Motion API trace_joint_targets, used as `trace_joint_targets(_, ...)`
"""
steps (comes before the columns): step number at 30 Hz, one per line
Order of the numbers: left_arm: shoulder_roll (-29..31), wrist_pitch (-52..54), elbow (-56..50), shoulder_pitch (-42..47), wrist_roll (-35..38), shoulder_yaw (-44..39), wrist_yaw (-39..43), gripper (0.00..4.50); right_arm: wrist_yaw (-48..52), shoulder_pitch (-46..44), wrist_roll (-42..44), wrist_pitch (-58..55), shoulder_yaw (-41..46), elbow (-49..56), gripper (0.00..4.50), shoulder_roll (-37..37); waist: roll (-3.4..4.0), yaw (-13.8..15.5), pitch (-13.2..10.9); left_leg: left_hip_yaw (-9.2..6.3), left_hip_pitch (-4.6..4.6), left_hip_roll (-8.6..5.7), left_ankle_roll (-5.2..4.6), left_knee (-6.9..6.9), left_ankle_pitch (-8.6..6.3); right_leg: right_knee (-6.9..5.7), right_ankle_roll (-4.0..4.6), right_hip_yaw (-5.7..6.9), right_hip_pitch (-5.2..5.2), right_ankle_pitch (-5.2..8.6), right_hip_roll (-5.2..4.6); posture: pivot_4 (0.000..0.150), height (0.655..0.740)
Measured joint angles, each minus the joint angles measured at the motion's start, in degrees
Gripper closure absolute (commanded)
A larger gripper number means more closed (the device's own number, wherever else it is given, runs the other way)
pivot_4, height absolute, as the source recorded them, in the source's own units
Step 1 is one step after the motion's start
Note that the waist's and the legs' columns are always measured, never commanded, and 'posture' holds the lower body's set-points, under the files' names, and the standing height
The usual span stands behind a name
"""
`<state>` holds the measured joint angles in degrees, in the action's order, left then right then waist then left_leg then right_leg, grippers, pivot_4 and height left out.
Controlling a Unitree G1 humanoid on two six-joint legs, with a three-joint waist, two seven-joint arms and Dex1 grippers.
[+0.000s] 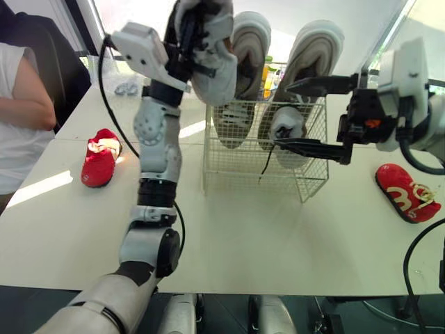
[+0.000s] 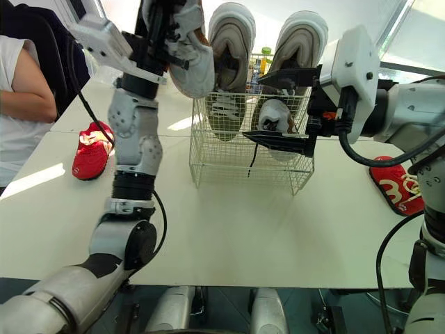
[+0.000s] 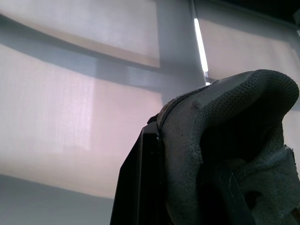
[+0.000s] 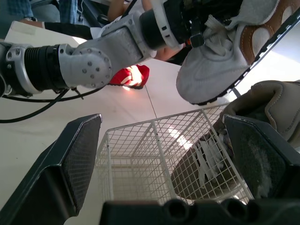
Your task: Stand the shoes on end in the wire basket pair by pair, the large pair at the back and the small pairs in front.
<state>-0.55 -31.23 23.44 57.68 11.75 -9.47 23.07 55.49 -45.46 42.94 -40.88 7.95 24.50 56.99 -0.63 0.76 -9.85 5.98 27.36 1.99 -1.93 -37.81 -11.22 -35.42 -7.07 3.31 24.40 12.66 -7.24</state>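
While left gripper [image 1: 186, 43] clamps sneaker [image 1: 221, 73] by the heel, it hangs near-vertical, toe down, above basket [image 1: 229, 163] left side; right gripper [image 1: 284, 115] spread wide at basket's right

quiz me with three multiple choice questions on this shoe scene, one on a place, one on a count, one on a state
1. Where is the grey shoe that the left pincer grips?
A) raised above the wire basket
B) on the floor
C) on a chair

2. How many red shoes lie on the table?
A) one
B) two
C) four

3. What state is the right pincer in?
A) open
B) shut on a red shoe
C) shut on a lace

Answers:
1 A, the shoe hangs in the air over the basket's rim.
2 B, one lies on each side of the basket.
3 A, its fingers are spread wide and clamp nothing.
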Motion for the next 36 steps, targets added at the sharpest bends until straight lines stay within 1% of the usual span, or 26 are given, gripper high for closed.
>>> trace_joint_targets(6,-0.57,-15.44,8.78,-1.49,-6.93,3.39,-2.36,4.47,-0.01,-0.02,0.10,-0.46,0.00,0.09,0.00,0.28,0.00,0.06,0.00,-0.02,0.03,0.01,-0.08,-0.07,-0.05,0.01,0.15,0.00,0.00,0.08,-0.02,0.150,0.7400)
trace_joint_targets(10,-0.49,-27.26,16.60,-1.87,-13.00,5.89,-5.12,4.47,-0.05,-0.24,0.29,-1.46,-0.01,0.23,0.00,0.33,0.00,0.09,0.00,-0.03,0.04,0.01,-0.15,-0.11,-0.10,0.01,0.16,-0.01,0.01,0.07,-0.10,0.150,0.7400)
trace_joint_targets(16,-0.01,-37.45,27.06,-0.93,-19.47,6.59,-11.95,4.47,-0.12,-0.47,0.74,-2.75,0.08,1.24,0.00,0.75,0.01,0.09,0.00,-0.07,0.04,0.03,-0.19,-0.11,-0.12,0.01,0.15,-0.01,0.02,0.07,-0.12,0.150,0.7400)
trace_joint_targets(22,0.89,-40.77,33.27,1.33,-22.34,7.51,-17.07,4.47,-0.08,-0.49,0.91,-3.24,0.48,1.25,0.00,2.34,0.01,0.09,0.03,-0.08,0.04,0.03,-0.22,-0.13,-0.15,0.02,0.16,-0.01,0.00,0.07,-0.16,0.150,0.7400)
trace_joint_targets(29,1.30,-40.39,35.59,0.83,-21.71,7.79,-20.57,4.47,-0.06,-0.47,1.14,-3.24,1.52,1.28,0.00,2.68,0.05,0.04,0.29,-0.10,-0.05,0.07,-0.22,-0.15,-0.16,0.02,0.17,-0.01,-0.09,0.08,-0.16,0.150,0.7400)
trace_joint_targets(36,3.79,-40.42,37.33,0.98,-24.74,9.16,-25.61,4.47,0.12,-0.47,1.10,-2.95,1.53,1.29,0.00,2.69,0.15,0.01,0.65,-0.10,-0.08,0.11,-0.22,-0.15,-0.18,0.03,0.18,-0.01,-0.11,0.09,-0.16,0.150,0.7400)
